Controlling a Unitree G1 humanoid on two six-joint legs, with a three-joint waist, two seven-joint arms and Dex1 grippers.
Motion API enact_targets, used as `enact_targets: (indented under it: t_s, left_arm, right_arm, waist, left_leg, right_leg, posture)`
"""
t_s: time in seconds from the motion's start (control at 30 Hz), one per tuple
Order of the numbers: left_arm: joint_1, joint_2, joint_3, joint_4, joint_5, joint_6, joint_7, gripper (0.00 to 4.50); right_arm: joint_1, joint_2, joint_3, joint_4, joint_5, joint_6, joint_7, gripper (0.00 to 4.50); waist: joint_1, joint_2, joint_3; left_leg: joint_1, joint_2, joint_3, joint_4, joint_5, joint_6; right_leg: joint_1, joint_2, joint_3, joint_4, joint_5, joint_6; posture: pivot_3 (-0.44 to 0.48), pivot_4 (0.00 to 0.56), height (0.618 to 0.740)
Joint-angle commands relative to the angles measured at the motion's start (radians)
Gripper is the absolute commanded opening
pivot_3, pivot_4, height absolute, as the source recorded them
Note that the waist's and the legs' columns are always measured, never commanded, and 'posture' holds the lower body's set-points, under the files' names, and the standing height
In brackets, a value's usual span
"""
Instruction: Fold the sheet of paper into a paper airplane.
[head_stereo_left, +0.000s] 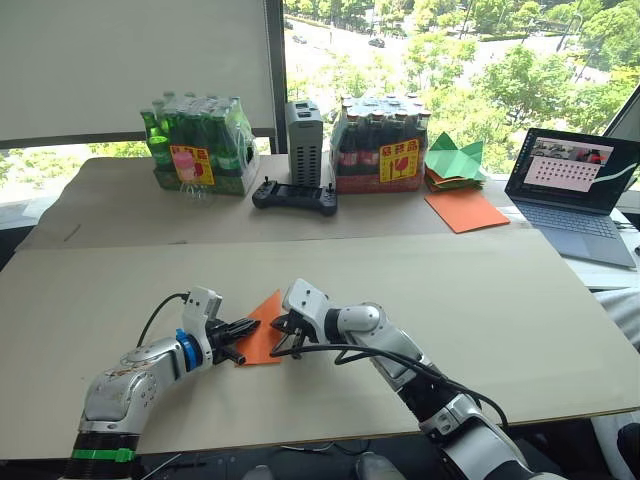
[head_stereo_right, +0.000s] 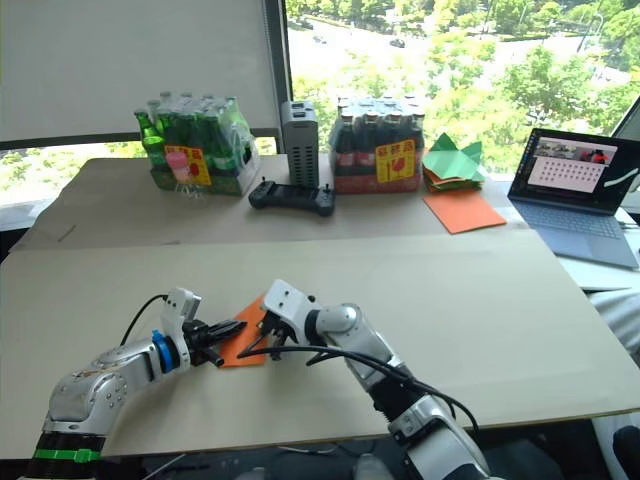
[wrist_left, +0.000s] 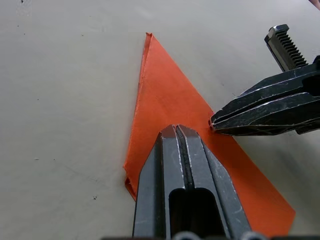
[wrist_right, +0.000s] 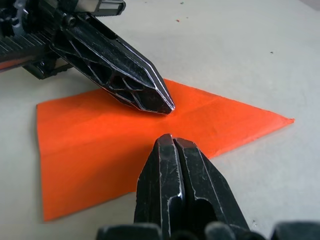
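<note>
While both closed tips bear down on it, the sheet of paper (wrist_left: 175, 107), already folded to a point at one end and square at the other, lies flat near the front edge of the surface (head_stereo_left: 520, 300), left of centre. The left end effector (wrist_left: 181, 131) presses with its fingers shut together, holding nothing; the right end effector (wrist_right: 171, 141), fingers likewise shut and empty, meets it tip to tip over the fold. The step looks like flattening a crease midway through the folding; the next move likely calls for lifting one flap while the other tip pins the paper. Bare surface lies all round. Well apart, along the far edge, stand the bottle packs (head_stereo_left: 195, 145), a controller (head_stereo_left: 294, 195), green paper shapes (head_stereo_left: 455, 160) and a laptop (head_stereo_left: 575, 190).
</note>
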Motion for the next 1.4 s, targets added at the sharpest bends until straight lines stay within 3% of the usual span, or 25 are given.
enact_targets:
  t_s: [0.03, 1.1, 1.4]
  left_arm:
    - [0.018, 0.012, -0.001, -0.012, 0.007, 0.014, 0.002, 0.01]
    - [0.022, 0.015, 0.0, -0.016, 0.012, 0.009, -0.001, 0.01]
    - [0.028, 0.016, 0.003, -0.023, 0.009, 0.01, 0.001, 0.01]
  right_arm:
    - [-0.028, 0.017, -0.014, 0.034, -0.016, -0.035, -0.036, 0.0]
    - [-0.187, 0.128, -0.129, 0.374, -0.047, -0.074, -0.219, 0.0]
    - [-0.192, 0.119, -0.126, 0.407, -0.055, -0.091, -0.208, 0.0]
  waist:
    - [-0.001, 0.0, 0.0]
    - [-0.002, 0.0, 0.0]
    - [-0.003, 0.0, 0.0]
  left_leg:
    - [0.0, 0.0, 0.0, 0.0, 0.0, 0.0]
    - [0.001, 0.0, 0.0, 0.0, 0.0, 0.0]
    - [0.001, 0.0, 0.0, 0.0, 0.0, 0.0]
  right_leg:
    - [0.0, 0.0, 0.0, 0.0, 0.0, 0.0]
    - [0.0, 0.0, 0.0, 0.001, 0.0, 0.0]
    - [0.0, 0.0, 0.0, 0.001, 0.0, 0.0]
  posture:
    - [0.0, 0.15, 0.74]
    - [0.0, 0.15, 0.74]
    - [0.0, 0.15, 0.74]
